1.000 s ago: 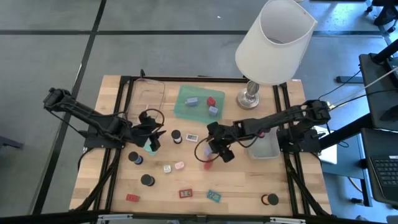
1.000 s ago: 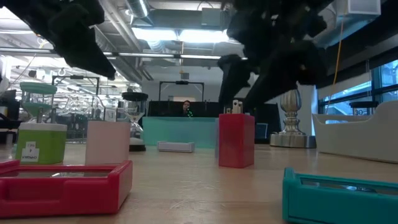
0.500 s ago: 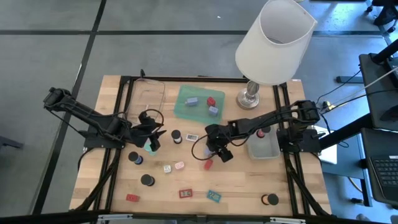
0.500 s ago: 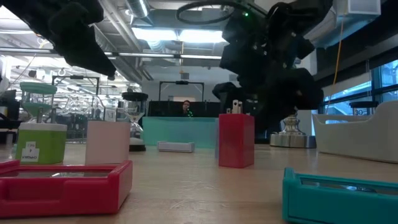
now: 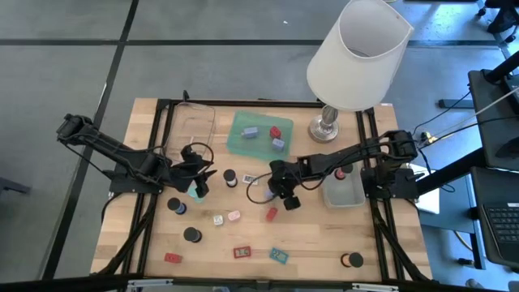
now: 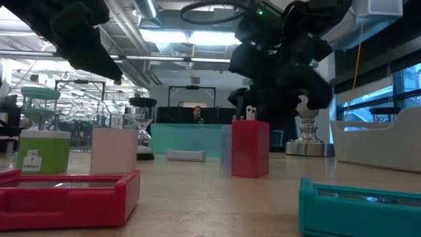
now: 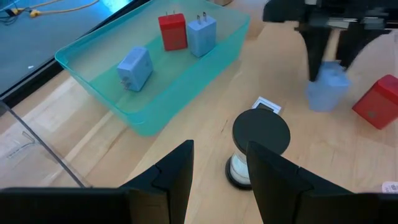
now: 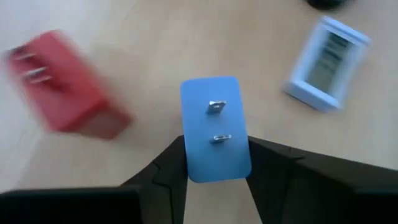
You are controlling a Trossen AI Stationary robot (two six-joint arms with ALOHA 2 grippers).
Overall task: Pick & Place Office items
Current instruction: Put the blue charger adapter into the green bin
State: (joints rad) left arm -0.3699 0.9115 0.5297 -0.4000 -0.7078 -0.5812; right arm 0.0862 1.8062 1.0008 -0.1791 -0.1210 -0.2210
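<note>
A blue plug block (image 8: 214, 127) sits between the fingers of my right gripper (image 5: 280, 191), which is shut on it near the table's middle, prongs facing the wrist. It also shows as the blue block (image 7: 326, 90) in the left wrist view. A red plug block (image 5: 272, 213) stands on the table just nearer. My left gripper (image 5: 203, 180) hovers left of centre, fingers apart with nothing between them (image 7: 217, 155). A mint-green sand timer stands beside it. Ahead of it is a black round cap (image 7: 261, 134). My right gripper pinches the blue block's two opposite side faces (image 8: 186, 146) between its two fingers. The fingers come from above, pointing down. The block stays upright with its prongs up; I cannot tell whether its base is clear of the table.
At the back a green tray (image 5: 243, 146) holds three blocks, next to a clear tray (image 5: 195, 126) and a lamp (image 5: 357, 57). A grey tray (image 5: 345, 195) lies right. Flat red (image 5: 242, 252) and teal (image 5: 280, 255) pieces and black caps (image 5: 192, 235) lie near the front.
My right gripper has come down a little, and sits lower in the low view. The red block has stayed where it was.
</note>
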